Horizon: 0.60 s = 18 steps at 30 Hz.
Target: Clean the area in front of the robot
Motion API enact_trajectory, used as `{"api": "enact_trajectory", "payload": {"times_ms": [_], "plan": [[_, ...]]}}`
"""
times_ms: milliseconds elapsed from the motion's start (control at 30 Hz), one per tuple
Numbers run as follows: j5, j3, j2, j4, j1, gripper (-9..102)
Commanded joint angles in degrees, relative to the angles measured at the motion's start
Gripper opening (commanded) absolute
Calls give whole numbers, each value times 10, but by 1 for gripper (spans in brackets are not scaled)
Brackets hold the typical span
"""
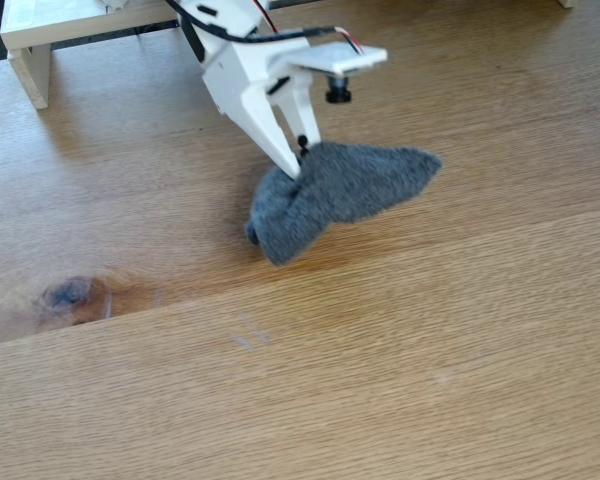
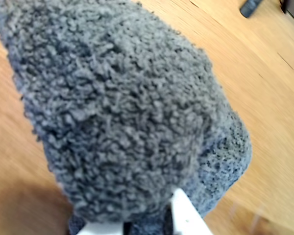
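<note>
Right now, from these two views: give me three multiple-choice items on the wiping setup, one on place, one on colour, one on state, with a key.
1. Where is the dark knot, in the fixed view?
A. left of the cloth
B. right of the cloth
C. under the white board

2. What colour is the cloth?
A. yellow
B. dark grey
C. red

3. What is the end effector doing?
A. open above the wood
B. shut on the cloth
C. shut on nothing

Key:
1 A: the knot lies left of the cloth on the wood.
2 B: grey and fuzzy in both views.
3 B: the end effector pinches the cloth's top.
</note>
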Motion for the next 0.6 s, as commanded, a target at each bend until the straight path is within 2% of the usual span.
{"api": "enact_trajectory", "payload": {"times_ms": [0, 300, 433, 567], "plan": [[-7, -204, -87, -11, 1, 0], [-142, -454, -334, 80, 78, 0], [-160, -497, -370, 116, 133, 0], [-180, -501, -376, 110, 185, 0]]}}
